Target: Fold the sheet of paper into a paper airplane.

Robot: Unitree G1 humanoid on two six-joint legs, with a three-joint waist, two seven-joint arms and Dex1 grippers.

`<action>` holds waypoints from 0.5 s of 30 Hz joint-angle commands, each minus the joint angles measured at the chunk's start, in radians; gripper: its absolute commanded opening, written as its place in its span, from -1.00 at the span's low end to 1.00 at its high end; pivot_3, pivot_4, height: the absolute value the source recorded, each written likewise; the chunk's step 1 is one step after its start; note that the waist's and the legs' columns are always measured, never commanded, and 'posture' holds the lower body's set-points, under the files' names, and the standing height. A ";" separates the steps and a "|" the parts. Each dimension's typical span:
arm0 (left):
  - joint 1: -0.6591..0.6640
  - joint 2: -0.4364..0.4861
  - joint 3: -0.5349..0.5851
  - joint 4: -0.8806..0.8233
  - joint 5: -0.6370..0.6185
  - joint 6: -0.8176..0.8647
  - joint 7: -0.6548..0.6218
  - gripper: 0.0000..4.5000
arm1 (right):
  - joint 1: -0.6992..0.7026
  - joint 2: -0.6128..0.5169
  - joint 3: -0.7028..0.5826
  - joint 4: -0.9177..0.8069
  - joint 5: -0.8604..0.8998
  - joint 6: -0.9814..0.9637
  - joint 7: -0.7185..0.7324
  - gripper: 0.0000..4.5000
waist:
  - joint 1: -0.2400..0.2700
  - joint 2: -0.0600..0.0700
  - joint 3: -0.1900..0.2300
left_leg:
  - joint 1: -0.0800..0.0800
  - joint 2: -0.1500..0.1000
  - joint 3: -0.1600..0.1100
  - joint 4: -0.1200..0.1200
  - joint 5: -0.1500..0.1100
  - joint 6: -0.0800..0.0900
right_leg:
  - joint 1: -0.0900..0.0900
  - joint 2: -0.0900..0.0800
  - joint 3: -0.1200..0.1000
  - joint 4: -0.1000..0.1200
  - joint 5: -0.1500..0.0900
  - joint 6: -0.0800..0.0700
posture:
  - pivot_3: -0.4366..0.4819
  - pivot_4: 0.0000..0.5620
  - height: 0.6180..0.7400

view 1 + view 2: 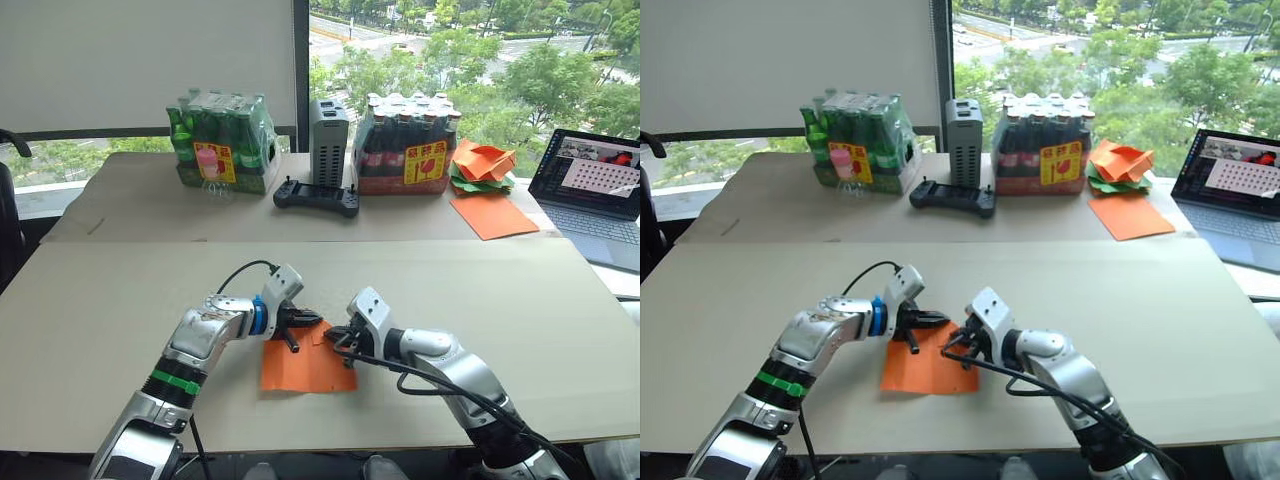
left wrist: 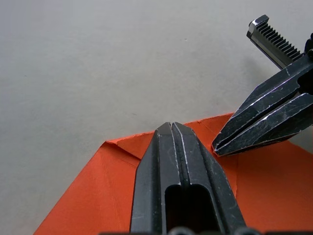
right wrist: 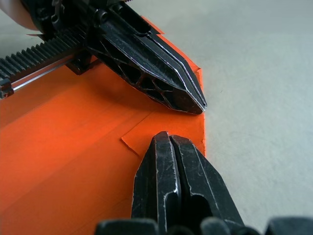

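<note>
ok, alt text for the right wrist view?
Two shut black grippers press their tips on the sheet of paper near its far edge: the right gripper rises from below, the left gripper reaches in from above. A folded flap lies between them, beige table beside.

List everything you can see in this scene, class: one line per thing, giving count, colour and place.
sheet of paper: one, bright orange, near table edge under both grippers
green bottle pack: one, far left
dark bottle pack: one, far centre
grey box: one, between the packs
black controller: one, before the box
crumpled papers: heap, orange and green, far right
smooth orange sheet: one, beside heap
laptop: one, right edge
left gripper: shut, on paper
right gripper: shut, on paper
</note>
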 commanded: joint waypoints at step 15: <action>0.015 0.025 -0.046 0.174 0.085 -0.117 -0.016 -1.00 | 0.002 -0.046 0.019 -0.021 -0.039 -0.044 -0.035 -0.99 | 0.000 0.000 -0.001 | 0.013 0.000 0.000 -0.001 0.000 0.001 | 0.013 0.000 0.000 -0.002 -0.002 0.003 | -0.05 -0.47 1.00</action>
